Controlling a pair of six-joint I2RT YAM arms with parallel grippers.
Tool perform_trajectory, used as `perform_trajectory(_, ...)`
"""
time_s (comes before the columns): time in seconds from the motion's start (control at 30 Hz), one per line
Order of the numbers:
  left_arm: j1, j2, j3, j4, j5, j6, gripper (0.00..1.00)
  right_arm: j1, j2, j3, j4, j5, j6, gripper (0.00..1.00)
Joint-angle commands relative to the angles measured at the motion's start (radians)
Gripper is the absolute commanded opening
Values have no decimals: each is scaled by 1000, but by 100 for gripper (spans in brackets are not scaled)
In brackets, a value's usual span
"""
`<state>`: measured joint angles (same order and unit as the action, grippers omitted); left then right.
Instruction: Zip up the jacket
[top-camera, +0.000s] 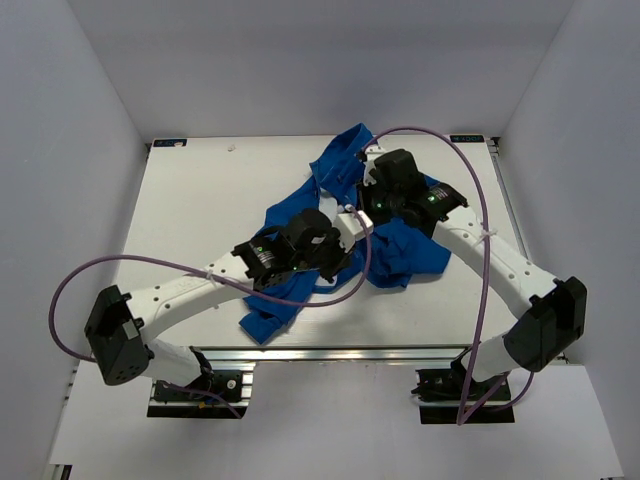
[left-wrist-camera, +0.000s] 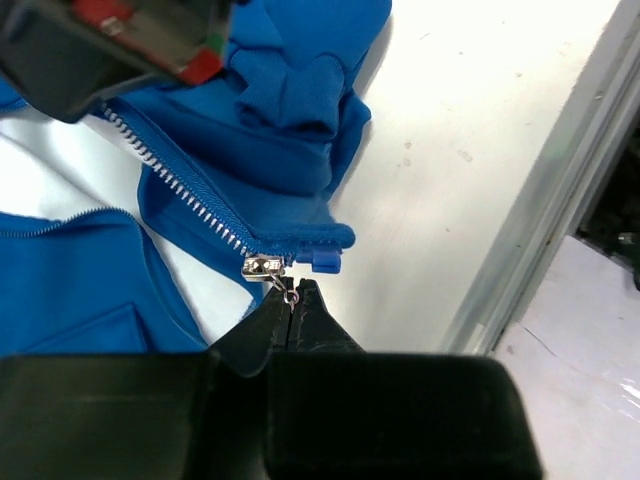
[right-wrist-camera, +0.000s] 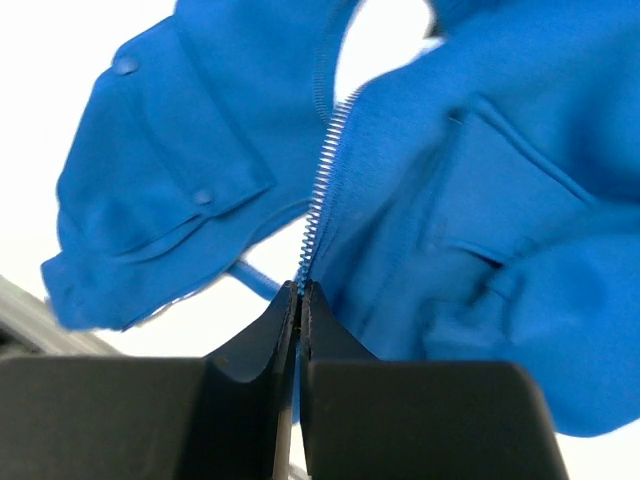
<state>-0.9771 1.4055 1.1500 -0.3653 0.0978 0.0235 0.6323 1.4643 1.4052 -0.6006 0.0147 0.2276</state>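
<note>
The royal-blue jacket (top-camera: 412, 256) lies crumpled mid-table, its white lining (left-wrist-camera: 60, 180) showing where the front is open. In the left wrist view, the silver zipper slider (left-wrist-camera: 262, 266) sits at the lower end of the zipper teeth (left-wrist-camera: 185, 195). My left gripper (left-wrist-camera: 292, 290) is shut on the slider's small pull ring. In the right wrist view, my right gripper (right-wrist-camera: 301, 288) is shut on the jacket's edge partway up the zipper teeth (right-wrist-camera: 322, 180), beside a flap pocket (right-wrist-camera: 185, 200). Seen from above, both grippers (top-camera: 356, 226) (top-camera: 372, 203) meet over the jacket's middle.
The white table (top-camera: 200, 200) has a metal rail (left-wrist-camera: 545, 220) along its edge, close to the jacket's hem. White walls enclose the table on three sides. Purple cables (top-camera: 480, 230) loop from both arms over the table.
</note>
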Motion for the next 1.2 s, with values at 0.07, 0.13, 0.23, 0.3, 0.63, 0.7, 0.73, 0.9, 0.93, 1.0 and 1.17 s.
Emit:
perform_trajectory(0.07,-41,-125,-70,-40,103,-56,0,-34,-31,-44,176,-82,-76,5)
perform_trajectory(0.13,-41,-128,-101,-35,91,-65,0,-33,-68,-106,222,-208,-74,24)
perform_trajectory(0.23,-41,-126,-142,-26,92,-92,0,-34,-120,-221,263,-318,-45,49)
perform_trajectory(0.3,-41,-128,-188,-14,86,-120,0,-33,-163,-294,277,-335,-16,63)
perform_trajectory(0.63,-41,-157,-340,-162,-1,-385,75,-33,-231,-497,228,-262,22,89)
perform_trajectory(0.7,-41,-166,-332,-225,-72,-471,98,-33,-223,-517,222,-249,24,89)
perform_trajectory(0.73,-41,-178,-329,-247,-87,-494,98,-33,-220,-523,217,-239,24,89)
perform_trajectory(0.9,-34,-191,-245,-403,-404,-663,98,-2,-210,-531,212,-138,35,89)
perform_trajectory(0.93,-28,-182,-224,-429,-433,-683,98,7,-200,-531,216,-124,39,89)
perform_trajectory(1.0,14,-171,-174,-422,-464,-700,98,35,-182,-525,225,-81,47,89)
perform_trajectory(1.17,246,-111,-145,-321,-377,-692,98,81,-69,-534,265,11,116,89)
